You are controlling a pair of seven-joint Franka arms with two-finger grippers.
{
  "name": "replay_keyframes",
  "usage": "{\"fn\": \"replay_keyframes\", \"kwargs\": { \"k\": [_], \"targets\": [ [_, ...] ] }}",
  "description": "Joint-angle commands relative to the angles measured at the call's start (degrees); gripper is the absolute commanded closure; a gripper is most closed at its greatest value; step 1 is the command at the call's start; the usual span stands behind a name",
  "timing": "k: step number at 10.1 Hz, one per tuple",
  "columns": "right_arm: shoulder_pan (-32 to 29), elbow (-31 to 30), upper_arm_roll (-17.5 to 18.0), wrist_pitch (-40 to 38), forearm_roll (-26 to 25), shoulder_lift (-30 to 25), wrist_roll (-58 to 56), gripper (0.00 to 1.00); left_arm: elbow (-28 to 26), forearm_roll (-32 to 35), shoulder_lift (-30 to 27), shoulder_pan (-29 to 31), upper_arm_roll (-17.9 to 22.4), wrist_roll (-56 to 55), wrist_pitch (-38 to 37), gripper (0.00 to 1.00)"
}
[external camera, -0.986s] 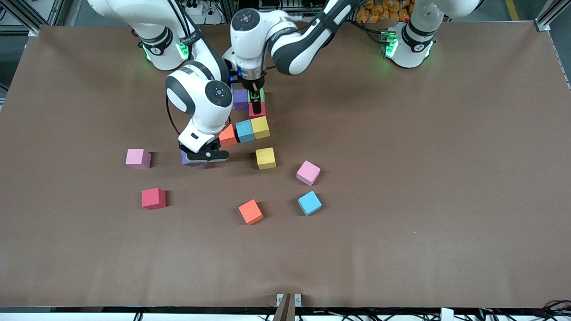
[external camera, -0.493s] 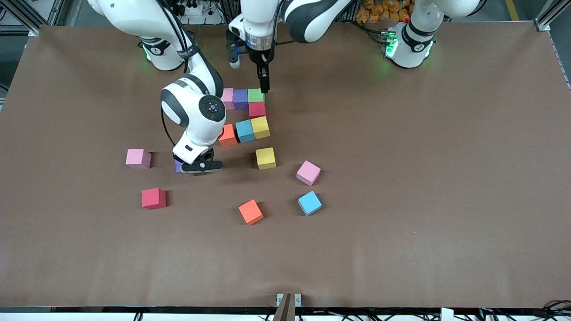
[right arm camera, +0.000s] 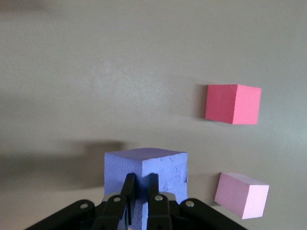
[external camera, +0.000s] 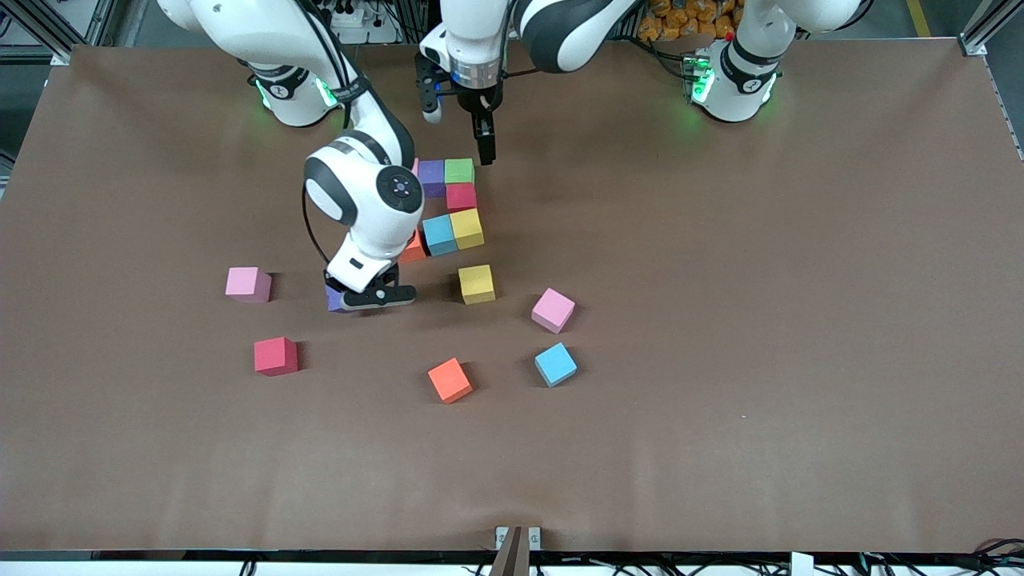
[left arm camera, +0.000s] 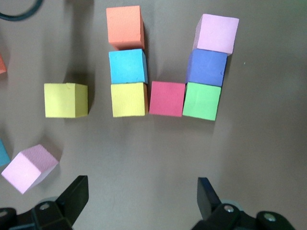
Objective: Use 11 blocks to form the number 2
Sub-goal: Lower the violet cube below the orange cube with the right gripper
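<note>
We see even, diffuse overhead light on the brown desk [external camera: 720, 320], with soft short shadows beside each block. Both wrist views are sharp and glare-free; the front view bows slightly at its edges.

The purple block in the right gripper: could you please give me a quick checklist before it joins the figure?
1. Right gripper shut on the purple block: ok.
2. Left gripper open, holding nothing, up over the figure: ok.
3. Seven-block partial number 2 stays tidy: ok.
4. Spot beside the orange block, nearer the front camera, free: ok.
5. Loose yellow block clear of the spot: ok.
</note>
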Motion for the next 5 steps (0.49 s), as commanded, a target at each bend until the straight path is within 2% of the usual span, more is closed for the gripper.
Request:
{"fn": "replay_keyframes", "kwargs": {
  "k": [1,5],
  "targets": [
    [1.4,3.8,0.1,-2.0,-0.1,3.4,4.4,1.00,-3.2,-2.1,-5.8,1.4,-0.1,2.7,-4.7,0.00],
    [4.3,5.2,0.2,-1.9,2.2,6.0,11.3,1.00,-3.3,-4.7,-10.0,5.8,0.1,3.4,-12.1,0.00]
  ]
}}
